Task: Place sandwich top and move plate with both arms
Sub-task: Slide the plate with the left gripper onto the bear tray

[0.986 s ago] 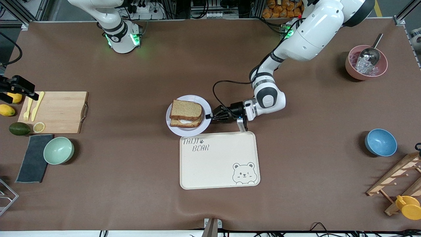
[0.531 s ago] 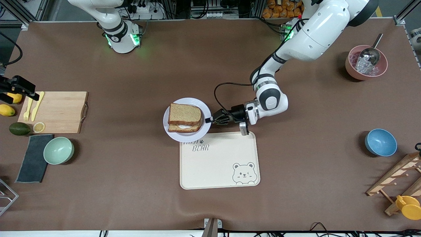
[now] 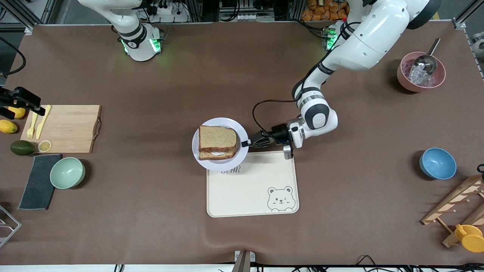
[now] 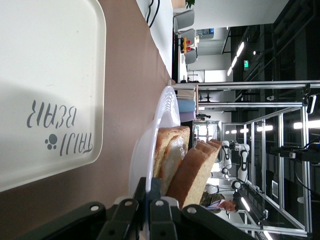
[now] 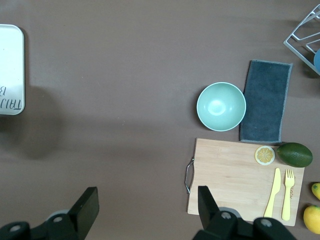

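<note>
The sandwich top (image 3: 217,138) lies on an egg-topped bread slice (image 3: 216,154) on the lavender-white plate (image 3: 221,121). My left gripper (image 3: 245,143) is shut on the plate's rim at the side toward the left arm's end. It holds the plate over the corner of the cream bear tray (image 3: 249,189) farthest from the front camera. The left wrist view shows the black jaws (image 4: 154,192) pinching the rim of the plate (image 4: 167,107), with the sandwich top (image 4: 197,170) leaning on it. My right gripper (image 5: 148,205) is open and empty, waiting high over the table beside the cutting board (image 5: 235,175).
At the right arm's end lie a cutting board (image 3: 66,128) with yellow fork and knife, a lemon slice, an avocado (image 3: 22,147), a mint bowl (image 3: 67,172) and a grey towel (image 3: 37,181). At the left arm's end are a blue bowl (image 3: 437,163), a pink bowl (image 3: 420,71) and a wooden rack (image 3: 455,206).
The left gripper has carried the plate with the sandwich toward the front camera, and it now covers part of the tray's lettering. The right gripper has not moved.
</note>
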Robot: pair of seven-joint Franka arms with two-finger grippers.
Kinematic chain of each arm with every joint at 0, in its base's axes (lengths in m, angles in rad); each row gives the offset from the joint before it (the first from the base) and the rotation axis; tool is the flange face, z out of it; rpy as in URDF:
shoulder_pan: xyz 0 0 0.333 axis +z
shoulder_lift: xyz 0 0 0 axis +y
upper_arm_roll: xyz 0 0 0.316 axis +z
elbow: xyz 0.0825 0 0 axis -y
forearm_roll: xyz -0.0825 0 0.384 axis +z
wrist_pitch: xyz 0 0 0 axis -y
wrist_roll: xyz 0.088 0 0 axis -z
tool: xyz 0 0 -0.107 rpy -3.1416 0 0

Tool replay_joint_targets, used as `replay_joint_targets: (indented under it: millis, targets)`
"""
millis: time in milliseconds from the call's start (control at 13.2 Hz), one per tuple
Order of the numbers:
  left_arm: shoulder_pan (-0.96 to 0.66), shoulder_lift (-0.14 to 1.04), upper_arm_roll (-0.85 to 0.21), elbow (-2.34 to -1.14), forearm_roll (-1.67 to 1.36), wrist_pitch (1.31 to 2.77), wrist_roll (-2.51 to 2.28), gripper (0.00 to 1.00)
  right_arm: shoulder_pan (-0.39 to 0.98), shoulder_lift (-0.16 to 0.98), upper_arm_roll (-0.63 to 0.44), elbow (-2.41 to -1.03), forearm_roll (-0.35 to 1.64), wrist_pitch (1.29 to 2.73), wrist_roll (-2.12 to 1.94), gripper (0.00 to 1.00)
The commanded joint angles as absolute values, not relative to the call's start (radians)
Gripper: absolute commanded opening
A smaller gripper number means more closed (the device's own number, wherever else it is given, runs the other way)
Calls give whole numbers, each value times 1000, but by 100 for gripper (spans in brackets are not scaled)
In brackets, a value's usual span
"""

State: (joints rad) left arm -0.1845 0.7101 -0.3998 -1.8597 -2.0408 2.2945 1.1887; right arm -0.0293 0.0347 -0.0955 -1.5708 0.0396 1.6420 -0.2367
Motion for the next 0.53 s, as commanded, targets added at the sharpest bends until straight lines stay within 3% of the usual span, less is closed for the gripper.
replay_joint_targets:
  millis: [0, 455]
  targets:
    - [-149, 676, -407, -1867, -2054, 2299, 1151, 0, -48, 21, -81, -1592, 55, 1658, -229, 89]
    - [-66, 692, -405, -1847, -2028, 2298, 1141, 0, -49, 21, -81, -1592, 55, 1658, -235, 89]
